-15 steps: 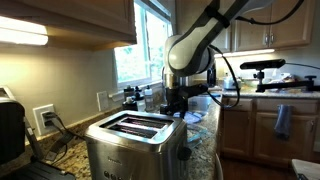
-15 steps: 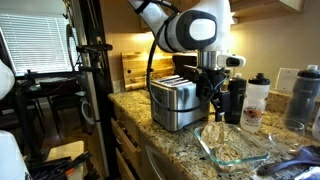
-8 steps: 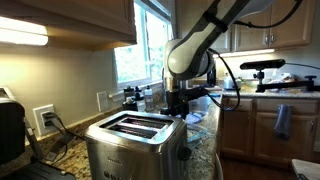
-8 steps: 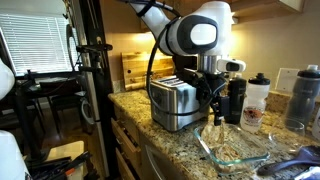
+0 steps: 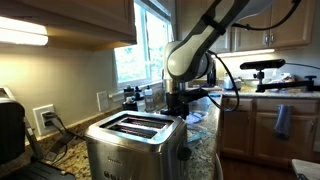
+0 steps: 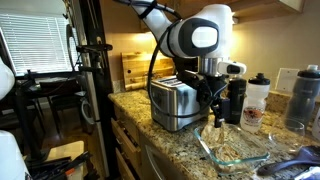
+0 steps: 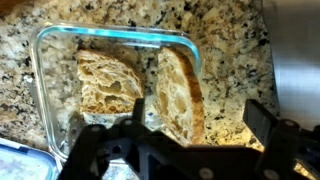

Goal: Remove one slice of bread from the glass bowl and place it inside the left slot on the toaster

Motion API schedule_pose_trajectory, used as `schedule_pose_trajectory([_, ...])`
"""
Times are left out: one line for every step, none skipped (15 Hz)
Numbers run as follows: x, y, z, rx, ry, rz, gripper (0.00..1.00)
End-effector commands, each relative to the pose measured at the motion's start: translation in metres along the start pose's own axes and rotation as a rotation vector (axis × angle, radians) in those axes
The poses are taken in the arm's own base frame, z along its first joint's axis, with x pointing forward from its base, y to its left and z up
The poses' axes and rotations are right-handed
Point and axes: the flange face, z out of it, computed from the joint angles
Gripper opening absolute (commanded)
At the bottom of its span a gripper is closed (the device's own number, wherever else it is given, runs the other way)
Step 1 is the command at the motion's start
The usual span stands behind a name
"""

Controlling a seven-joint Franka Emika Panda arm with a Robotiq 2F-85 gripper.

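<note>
Hanging nose-down over the glass bowl, the end effector has its fingers spread wide w/ nothing btwn them. The wrist view shows it best. There the end effector comes in from the bottom edge, one finger on one side and the other well apart from it, w/ an open gap btwn. Right below that gap sits the glass bowl, clear w/ a bluish rim, on the speckled granite tabletop.

Two pcs are inside. The slice of bread stands on its edge, leaning, directly under the end effector; neither finger looks to be touching it. The other slice lies flat just beside it, out past the one finger.

The toaster, brushed steel, stands on the tabletop just beside the end effector. In an exterior view the toaster fills the foreground w/ two long slots on top, and the end effector hangs beyond it. A dark bottle stands just behind the end effector.
</note>
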Motion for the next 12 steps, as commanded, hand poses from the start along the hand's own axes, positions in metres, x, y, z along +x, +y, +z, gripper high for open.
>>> schedule_pose_trajectory([0.0048,0.0047,0.0018,0.0,0.016,0.032,1.0])
schedule_pose_trajectory([0.0052,0.005,0.0022,0.0,0.016,0.033,1.0])
schedule_pose_trajectory([0.0055,0.0053,0.0023,-0.001,0.016,0.033,1.0])
schedule_pose_trajectory([0.0057,0.0055,0.0022,-0.001,0.017,0.034,1.0])
schedule_pose_trajectory([0.0059,0.0058,0.002,-0.001,0.017,0.034,1.0])
schedule_pose_trajectory([0.0062,0.006,0.0019,-0.001,0.018,0.034,1.0])
schedule_pose_trajectory([0.0065,0.0062,0.0018,-0.001,0.018,0.034,1.0])
schedule_pose_trajectory([0.0069,0.0064,0.0017,-0.002,0.02,0.034,1.0])
schedule_pose_trajectory([0.0072,0.0066,0.0015,-0.002,0.021,0.034,0.95])
schedule_pose_trajectory([0.0076,0.0067,0.0013,-0.002,0.021,0.035,0.87])
schedule_pose_trajectory([0.008,0.0067,0.0013,-0.003,0.022,0.035,0.76])
schedule_pose_trajectory([0.0083,0.0066,0.0012,-0.003,0.022,0.035,0.77])
